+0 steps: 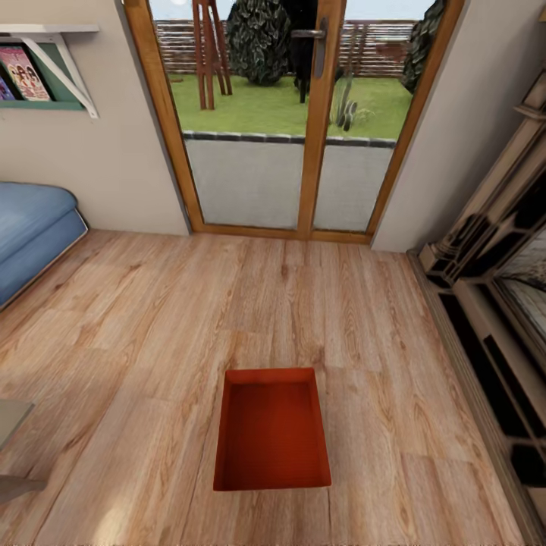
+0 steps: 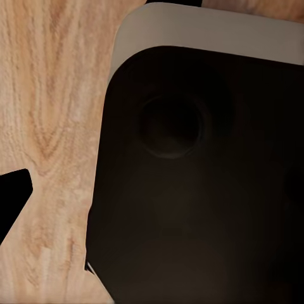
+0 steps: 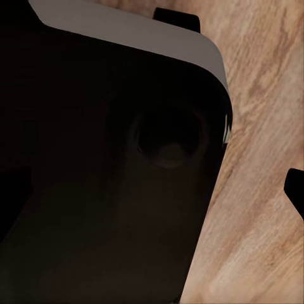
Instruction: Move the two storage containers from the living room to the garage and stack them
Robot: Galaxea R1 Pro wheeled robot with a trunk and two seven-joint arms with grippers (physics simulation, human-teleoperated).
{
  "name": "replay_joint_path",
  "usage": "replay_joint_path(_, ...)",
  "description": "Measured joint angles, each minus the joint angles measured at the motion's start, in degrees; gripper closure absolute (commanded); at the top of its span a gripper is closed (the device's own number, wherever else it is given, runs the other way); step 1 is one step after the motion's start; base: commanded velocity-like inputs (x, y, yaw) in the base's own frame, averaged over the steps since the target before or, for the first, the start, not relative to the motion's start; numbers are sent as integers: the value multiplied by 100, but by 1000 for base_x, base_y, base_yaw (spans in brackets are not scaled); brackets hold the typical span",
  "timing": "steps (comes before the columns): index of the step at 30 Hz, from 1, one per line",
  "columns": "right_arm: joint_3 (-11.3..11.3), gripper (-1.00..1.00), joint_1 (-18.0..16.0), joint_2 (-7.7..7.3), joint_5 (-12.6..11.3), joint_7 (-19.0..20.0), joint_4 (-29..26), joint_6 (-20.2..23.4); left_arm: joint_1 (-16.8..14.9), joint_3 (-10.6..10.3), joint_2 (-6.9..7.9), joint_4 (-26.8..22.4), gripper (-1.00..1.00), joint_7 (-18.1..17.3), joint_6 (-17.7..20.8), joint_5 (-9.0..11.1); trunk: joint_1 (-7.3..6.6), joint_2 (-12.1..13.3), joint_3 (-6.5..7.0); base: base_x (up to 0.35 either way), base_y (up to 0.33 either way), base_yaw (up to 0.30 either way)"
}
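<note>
Bin: one orange-red bin (image 1: 272,431) sits empty on the wood floor (image 1: 136,341), right in front of me, between sofa (image 1: 30,227) and wall cabinet (image 1: 493,303).
Second bin: I don't see it from here.
Grippers: I cannot tell whether either is spread or clenched; both wrist cameras look at a dark rounded body (image 2: 196,177) over the planks.
Risk: reaching blind, I could shove the bin instead of gripping its thin wall.
Risk: turning near the cabinet could clip it.

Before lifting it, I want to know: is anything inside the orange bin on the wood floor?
The orange bin looks empty: bare flat bottom and plain inner walls. The floor beneath it is covered.
</note>
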Motion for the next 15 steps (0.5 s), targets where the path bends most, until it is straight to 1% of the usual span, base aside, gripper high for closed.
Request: replay_joint_path(15, 0, -100, -1, 0, 0, 0, 0, 0, -1, -2, 0, 0, -100, 0, 0, 0, 0, 0, -138, 0, 0, 0)
